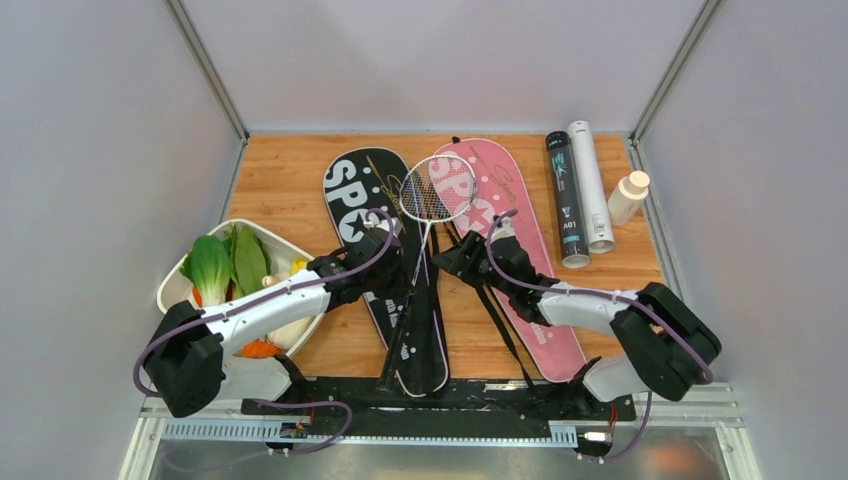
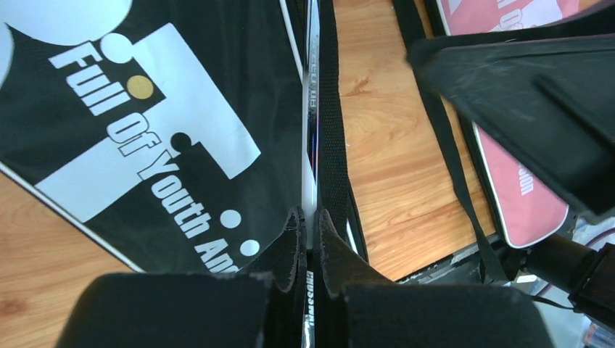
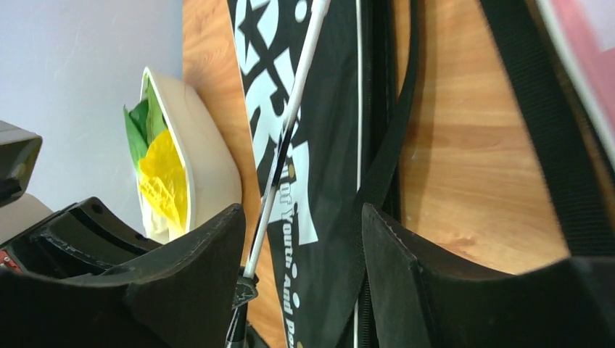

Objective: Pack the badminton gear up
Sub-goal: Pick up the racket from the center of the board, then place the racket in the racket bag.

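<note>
Since the left gripper (image 2: 308, 221) is pinched shut on the thin stick of the racket (image 1: 437, 188), whose head lies at the far middle over the black bag (image 1: 357, 195), the right gripper (image 3: 301, 225), open and holding nothing, should probably grip that stick next.

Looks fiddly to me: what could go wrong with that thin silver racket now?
The left gripper pinches only the shaft of the thin silver racket, so it might twist or slip. The black woven strap beside it could snag. The open right gripper hovers close; the arms might bump.
</note>
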Controlling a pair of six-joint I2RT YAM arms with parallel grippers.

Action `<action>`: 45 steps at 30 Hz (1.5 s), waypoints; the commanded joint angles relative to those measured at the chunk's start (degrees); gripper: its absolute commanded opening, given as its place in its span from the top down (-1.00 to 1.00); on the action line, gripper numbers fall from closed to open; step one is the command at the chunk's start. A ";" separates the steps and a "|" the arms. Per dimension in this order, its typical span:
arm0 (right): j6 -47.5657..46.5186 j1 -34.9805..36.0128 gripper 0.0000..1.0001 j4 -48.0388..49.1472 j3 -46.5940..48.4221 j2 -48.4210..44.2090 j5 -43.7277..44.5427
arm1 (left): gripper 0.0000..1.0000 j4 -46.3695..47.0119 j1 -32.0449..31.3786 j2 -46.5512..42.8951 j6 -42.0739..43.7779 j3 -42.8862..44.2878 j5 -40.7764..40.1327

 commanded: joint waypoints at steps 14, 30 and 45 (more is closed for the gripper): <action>5.06 0.22 0.99 22.59 0.61 13.26 -16.20 | 0.64 10.35 -4.58 -0.59 -3.94 -1.28 0.22; -4.97 -9.54 1.00 -17.56 -5.86 -24.48 -17.90 | -0.36 -11.54 -8.34 7.02 -0.35 14.57 -17.28; -5.15 -19.52 1.00 -27.83 -11.54 -43.32 -13.59 | -0.43 -18.65 -19.11 26.40 -8.73 24.78 -26.50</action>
